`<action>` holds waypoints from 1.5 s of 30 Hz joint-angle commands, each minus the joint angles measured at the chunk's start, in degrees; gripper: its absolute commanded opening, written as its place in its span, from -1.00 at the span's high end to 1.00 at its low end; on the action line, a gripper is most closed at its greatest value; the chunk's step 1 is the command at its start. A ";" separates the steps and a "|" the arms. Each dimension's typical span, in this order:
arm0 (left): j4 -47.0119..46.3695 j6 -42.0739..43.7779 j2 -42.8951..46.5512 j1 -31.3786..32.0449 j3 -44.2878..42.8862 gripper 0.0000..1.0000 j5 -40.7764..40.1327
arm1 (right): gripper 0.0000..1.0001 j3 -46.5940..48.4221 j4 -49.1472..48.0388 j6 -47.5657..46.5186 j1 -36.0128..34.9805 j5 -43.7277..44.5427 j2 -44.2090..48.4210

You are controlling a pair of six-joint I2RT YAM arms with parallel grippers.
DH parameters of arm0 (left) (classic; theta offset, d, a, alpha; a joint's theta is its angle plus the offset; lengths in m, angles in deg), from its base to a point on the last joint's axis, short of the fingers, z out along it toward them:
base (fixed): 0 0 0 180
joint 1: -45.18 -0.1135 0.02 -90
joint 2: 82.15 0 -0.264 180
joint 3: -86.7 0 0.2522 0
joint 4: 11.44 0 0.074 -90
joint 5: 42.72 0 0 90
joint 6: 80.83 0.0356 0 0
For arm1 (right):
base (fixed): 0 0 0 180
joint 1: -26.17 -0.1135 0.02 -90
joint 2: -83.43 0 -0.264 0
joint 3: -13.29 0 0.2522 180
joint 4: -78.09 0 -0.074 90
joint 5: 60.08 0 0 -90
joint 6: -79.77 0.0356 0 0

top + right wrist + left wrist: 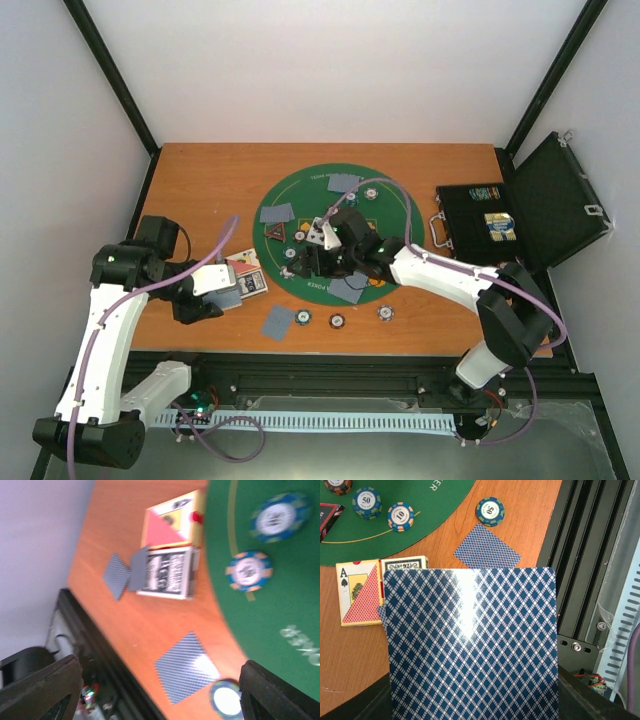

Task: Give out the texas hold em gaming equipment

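Bare wood [200, 180] holds three chips [338, 321], two card boxes [254, 284]

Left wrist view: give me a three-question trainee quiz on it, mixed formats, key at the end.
1. True or false: the left fingers grip a blue diamond-backed playing card.
2. The rightmost striped blue-green poker chip, marked 50, lies on: A a white plate; B the bare wooden table; C a metal tray.
3. Fill in: the orange-and-blue striped poker chip reads ___.
Key: 1 true; 2 B; 3 10.
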 commanded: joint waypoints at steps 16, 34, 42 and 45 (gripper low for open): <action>-0.50 0.32 1.36 0.14 1.17 0.98 0.41 | -0.71 -4.43 -34.24 24.00 -9.78 -13.11 -5.08; -1.39 0.13 1.76 0.13 2.45 0.98 0.92 | -0.70 1.49 -35.83 25.63 -16.09 -13.89 -9.11; -1.44 -0.31 1.23 0.16 1.97 0.98 1.44 | -0.70 5.28 -39.26 27.68 -18.18 -16.05 -13.70; -1.38 -0.39 1.23 0.15 1.97 0.98 1.59 | -0.70 7.24 -40.54 28.60 -18.61 -17.00 -16.17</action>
